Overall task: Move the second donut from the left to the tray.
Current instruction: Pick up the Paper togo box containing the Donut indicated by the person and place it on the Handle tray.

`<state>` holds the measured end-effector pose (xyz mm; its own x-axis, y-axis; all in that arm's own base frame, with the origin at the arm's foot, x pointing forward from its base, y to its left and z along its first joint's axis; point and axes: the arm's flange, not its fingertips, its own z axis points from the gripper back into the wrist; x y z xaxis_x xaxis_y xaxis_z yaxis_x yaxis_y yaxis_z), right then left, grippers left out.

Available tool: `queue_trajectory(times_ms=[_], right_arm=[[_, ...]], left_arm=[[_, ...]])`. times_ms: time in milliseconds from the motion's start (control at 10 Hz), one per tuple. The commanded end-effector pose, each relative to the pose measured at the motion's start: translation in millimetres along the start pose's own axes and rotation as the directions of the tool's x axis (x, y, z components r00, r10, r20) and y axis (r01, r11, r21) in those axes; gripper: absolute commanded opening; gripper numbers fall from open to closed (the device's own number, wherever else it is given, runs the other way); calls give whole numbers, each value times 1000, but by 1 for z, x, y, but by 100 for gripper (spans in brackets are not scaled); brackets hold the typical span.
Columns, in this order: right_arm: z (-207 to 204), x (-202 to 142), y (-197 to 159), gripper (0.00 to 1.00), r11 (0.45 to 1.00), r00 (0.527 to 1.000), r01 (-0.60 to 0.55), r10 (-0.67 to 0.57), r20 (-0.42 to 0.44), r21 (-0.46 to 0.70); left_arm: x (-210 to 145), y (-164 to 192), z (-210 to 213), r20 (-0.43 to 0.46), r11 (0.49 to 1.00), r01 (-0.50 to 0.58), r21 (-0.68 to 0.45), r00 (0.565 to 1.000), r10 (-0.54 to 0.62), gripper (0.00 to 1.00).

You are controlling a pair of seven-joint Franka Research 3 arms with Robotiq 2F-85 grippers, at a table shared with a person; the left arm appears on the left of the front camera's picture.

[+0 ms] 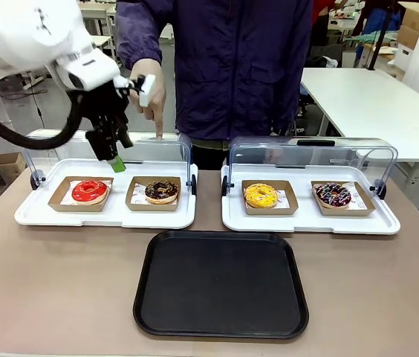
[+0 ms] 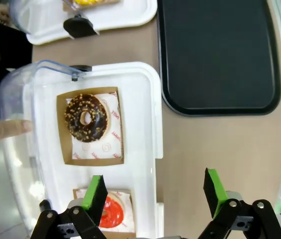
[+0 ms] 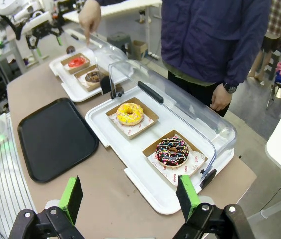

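The second donut from the left (image 1: 162, 190) has dark chocolate glaze with light brown crumbs and lies in a small brown cardboard tray in the left white display tray. It appears again as the crumb-topped donut (image 2: 85, 118) and as a small dark donut (image 3: 93, 76). My left gripper (image 1: 114, 158) hangs open above that display tray, between the red donut and the chocolate one; its green pads (image 2: 96, 196) stand wide apart. The large black tray (image 1: 221, 282) lies flat at the near middle of the table. My right gripper (image 3: 129, 196) is open and holds nothing, above the table's right end.
A person stands at the far side, one hand (image 1: 152, 93) pointing a finger (image 2: 6, 130) down behind the chocolate donut. A red-glazed donut (image 1: 90, 191) shares the left display tray (image 1: 31, 216). The right one (image 1: 310, 222) holds a yellow donut (image 1: 261, 195) and a pink-sprinkled dark donut (image 1: 333, 195). Both clear lids stand raised.
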<state>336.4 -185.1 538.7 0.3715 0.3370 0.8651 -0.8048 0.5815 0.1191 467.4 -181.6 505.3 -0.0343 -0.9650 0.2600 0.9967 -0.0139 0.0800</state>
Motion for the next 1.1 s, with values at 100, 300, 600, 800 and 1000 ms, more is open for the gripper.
queue_trajectory(times_ms=[100, 300, 600, 800, 1000], right_arm=[[0, 2, -2, 100, 1000, 999, -22, 22, 31, 1], [0, 2, -2, 100, 1000, 999, -22, 22, 31, 1], [0, 2, -2, 100, 1000, 999, -22, 22, 31, 1], [0, 2, -2, 100, 1000, 999, -22, 22, 31, 1], [0, 2, -2, 100, 1000, 999, -22, 22, 31, 1]], left_arm=[[-8, -1, -64, -118, 996, -23, 91, 992, 33, 100], [-8, -1, -66, -122, 995, -24, 93, 992, 36, 100], [-18, 3, -102, -94, 995, -48, 91, 994, 56, 100], [-22, 4, -103, -105, 998, -28, 63, 994, 35, 100], [-22, 4, -103, -105, 998, -28, 63, 994, 35, 100]])
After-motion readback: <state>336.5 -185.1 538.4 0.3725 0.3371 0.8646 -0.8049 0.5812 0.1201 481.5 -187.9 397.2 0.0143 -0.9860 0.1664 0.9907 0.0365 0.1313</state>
